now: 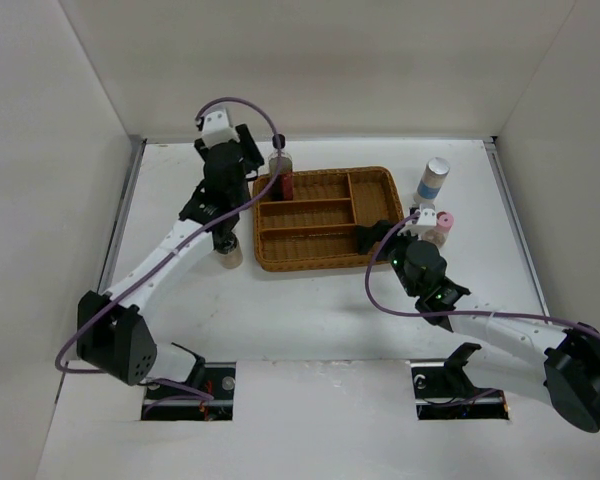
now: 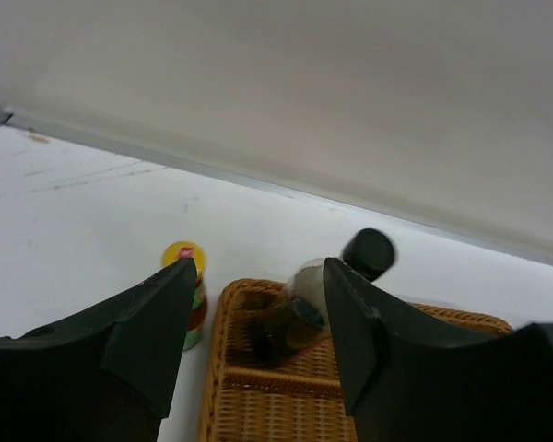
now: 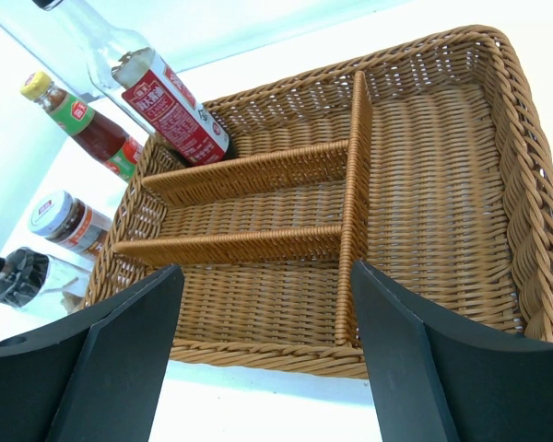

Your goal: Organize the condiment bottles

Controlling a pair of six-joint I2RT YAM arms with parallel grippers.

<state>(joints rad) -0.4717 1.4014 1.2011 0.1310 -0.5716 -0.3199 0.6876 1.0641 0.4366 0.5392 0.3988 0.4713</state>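
Note:
A tall clear bottle with a black cap and red label leans in the far left corner of the wicker tray. My left gripper hangs open just left of it. In the left wrist view the bottle shows blurred beyond the open left gripper, close to the right finger. A red yellow-capped sauce bottle stands on the table outside the tray's left edge. My right gripper is open and empty over the tray's near right rim. A jar stands left of the tray.
A white blue-banded cylinder and a pink-lidded jar stand right of the tray. In the right wrist view a dark squat bottle and a labelled jar sit past the tray's left end. White walls enclose the table.

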